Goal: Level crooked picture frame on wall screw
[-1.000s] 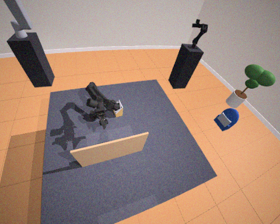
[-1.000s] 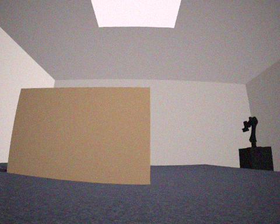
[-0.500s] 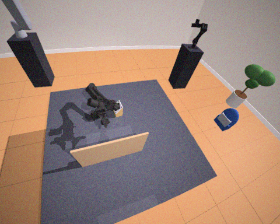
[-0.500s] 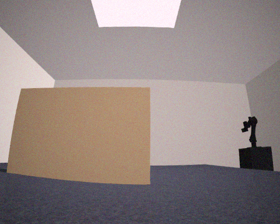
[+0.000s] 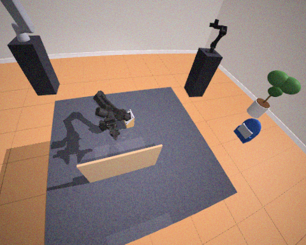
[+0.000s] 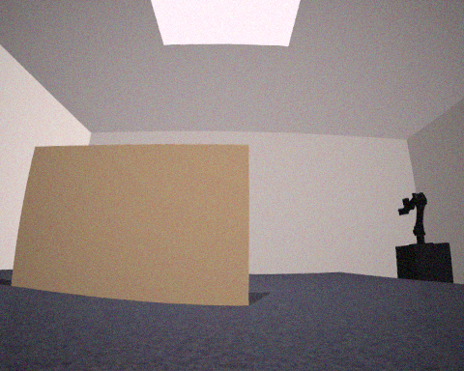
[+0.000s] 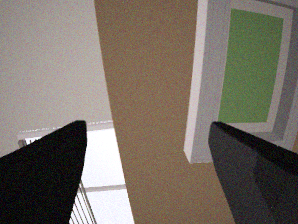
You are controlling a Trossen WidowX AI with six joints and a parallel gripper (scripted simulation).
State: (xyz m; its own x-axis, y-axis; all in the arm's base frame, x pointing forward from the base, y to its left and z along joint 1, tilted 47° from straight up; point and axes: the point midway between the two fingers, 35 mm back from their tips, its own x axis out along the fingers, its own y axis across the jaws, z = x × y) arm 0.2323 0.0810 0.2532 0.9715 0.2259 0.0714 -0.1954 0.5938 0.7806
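The picture frame has a pale grey border around a green picture and sits against a tan panel at the right of the wrist view. Part of it is cut off there. In the top and exterior views the panel hides the frame. The screw is not visible, and I cannot tell how far the frame tilts. My gripper is open and empty, on the far side of the panel in the top view. In the wrist view its right fingertip overlaps the frame's lower left edge; I cannot tell whether they touch.
A dark rug lies under the arm and panel. A small tan and white box is by the arm. Two black pedestals carry other arms. A potted plant and a blue chair stand at the right.
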